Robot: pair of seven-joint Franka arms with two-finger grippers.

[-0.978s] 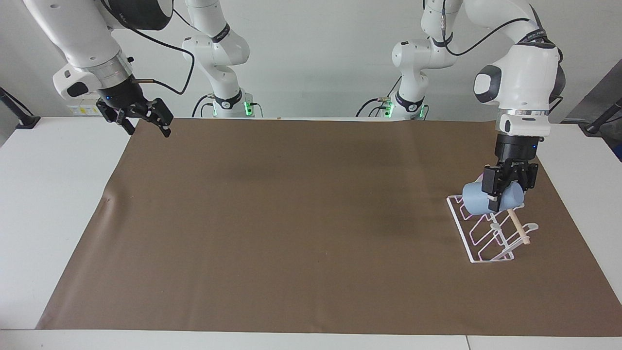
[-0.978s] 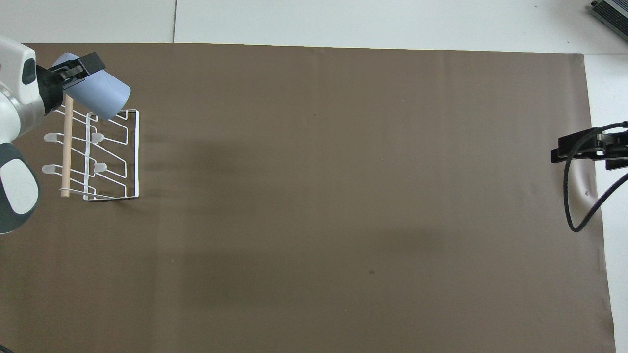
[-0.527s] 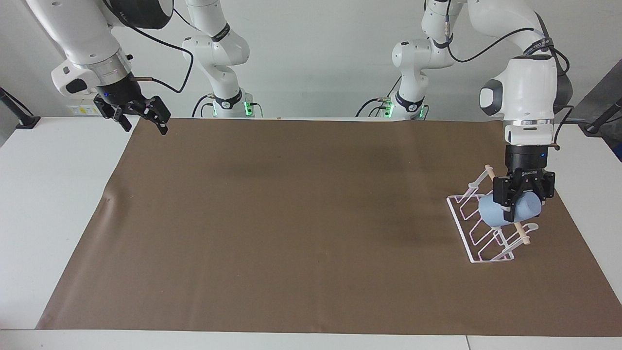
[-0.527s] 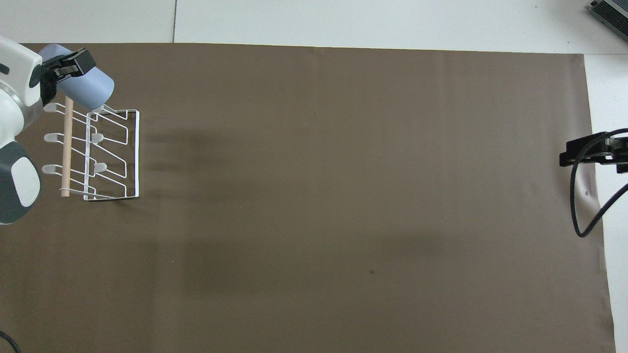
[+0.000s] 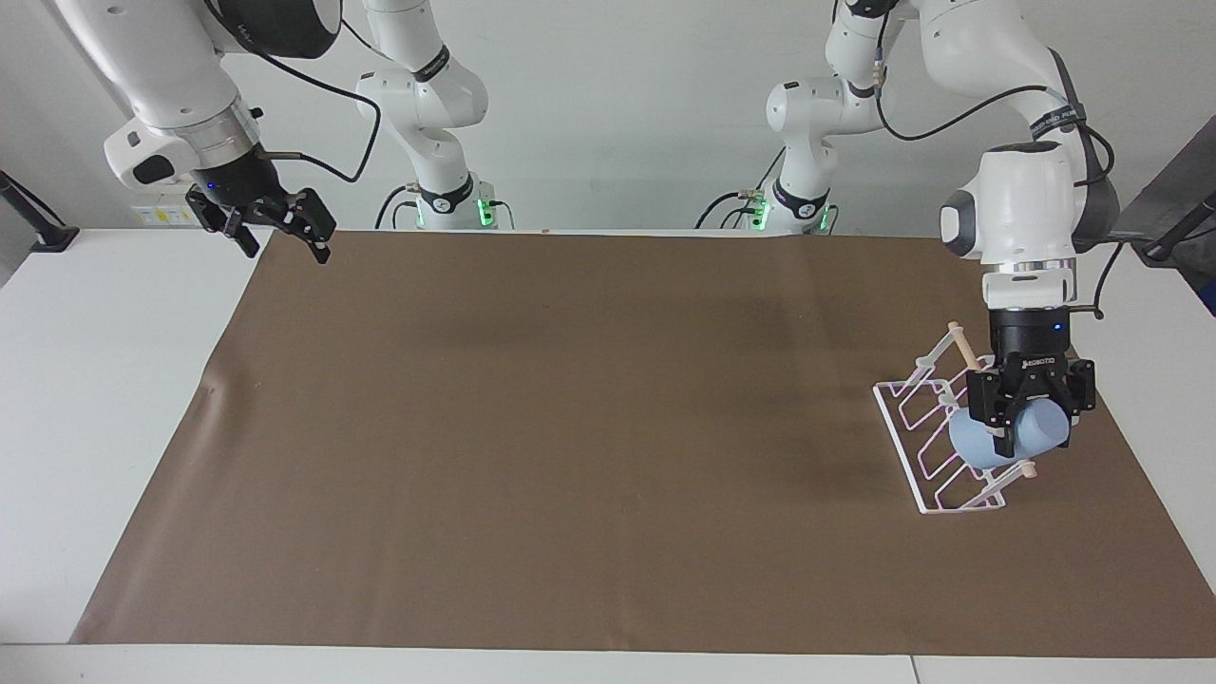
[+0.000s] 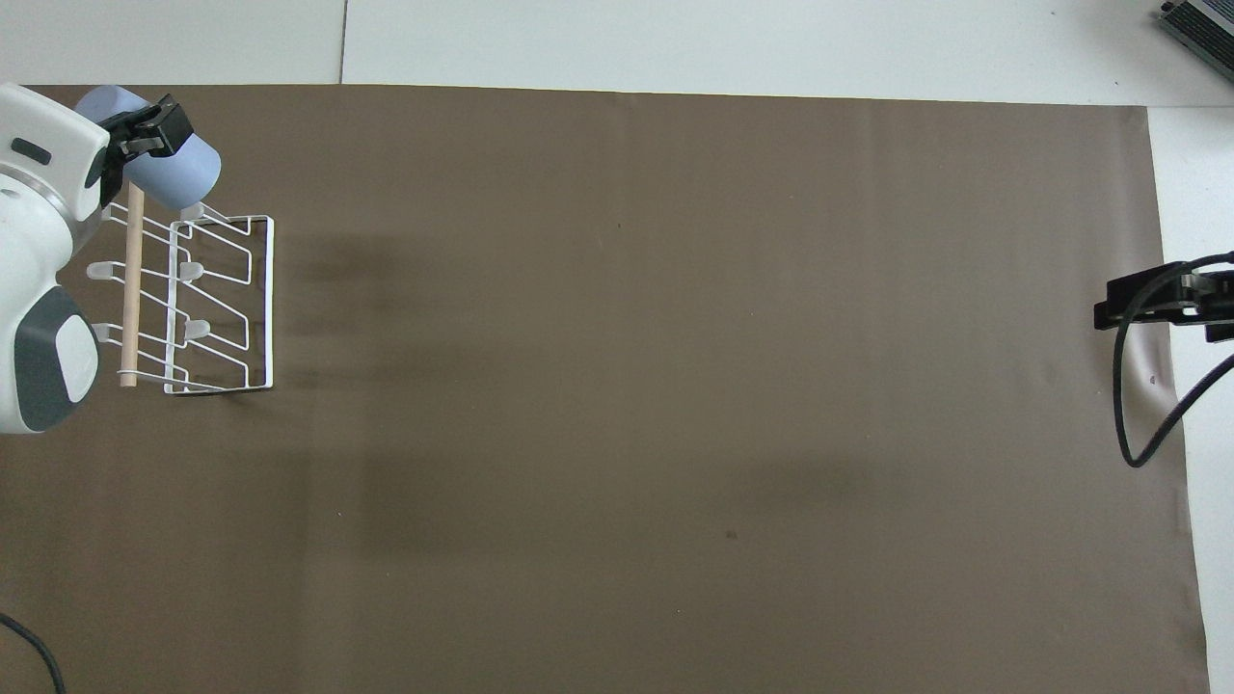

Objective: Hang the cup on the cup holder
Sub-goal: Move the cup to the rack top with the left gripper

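Left claw (image 5: 1031, 418): clamped on the cup (image 5: 1012, 435), which lies tilted on its side.
Cup: over the cup holder's (image 5: 936, 446) end farthest from the robots; it seems to rest against the wires, though contact is unclear.
Cup holder: on the brown mat (image 5: 589, 427), at the left arm's end of the bench (image 5: 95, 380).
Right claw (image 5: 275, 228): fingers apart, empty, waiting over the mat's edge at the right arm's end.

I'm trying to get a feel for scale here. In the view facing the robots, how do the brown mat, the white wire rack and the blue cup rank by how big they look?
Largest to smallest, as they look:
1. Brown mat, covering most of the table.
2. White wire rack.
3. Blue cup, held over the rack in the left claw, which hides part of it.
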